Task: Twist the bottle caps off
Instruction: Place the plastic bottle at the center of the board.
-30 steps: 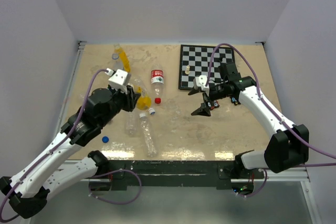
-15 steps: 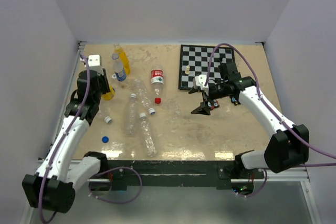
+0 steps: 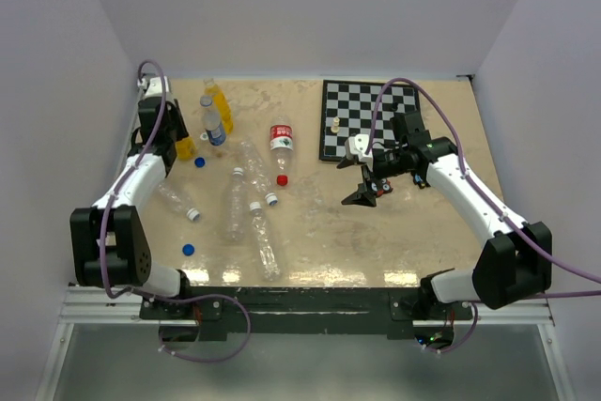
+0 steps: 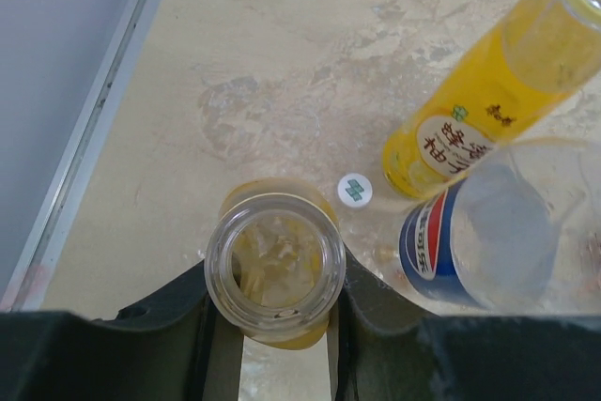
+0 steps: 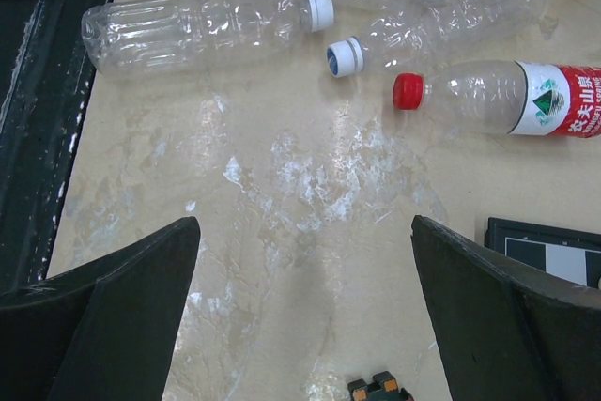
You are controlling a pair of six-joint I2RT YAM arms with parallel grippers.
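Observation:
My left gripper (image 3: 178, 143) is at the far left of the table, shut on an uncapped orange-yellow bottle (image 3: 186, 148). In the left wrist view the bottle's open mouth (image 4: 275, 269) sits between the fingers (image 4: 192, 307). A small loose cap (image 4: 355, 190) lies just beyond it, white in the top view (image 3: 199, 161). A second orange-yellow bottle (image 3: 218, 100) and a clear bottle with a blue-and-white label (image 3: 213, 124) stand close by. My right gripper (image 3: 364, 191) is open and empty over bare table (image 5: 305, 316).
Three long clear bottles (image 3: 235, 204) lie mid-left, with white caps (image 5: 319, 11). A red-labelled bottle (image 3: 281, 141) with a red cap (image 5: 408, 91) lies near them. A blue cap (image 3: 189, 250) lies near the front left. A chessboard (image 3: 366, 119) with pieces lies at the back right.
My left arm has swung from the middle-left to the far left edge, carrying the orange-yellow bottle. A blue cap now lies beside it. The right arm has not moved.

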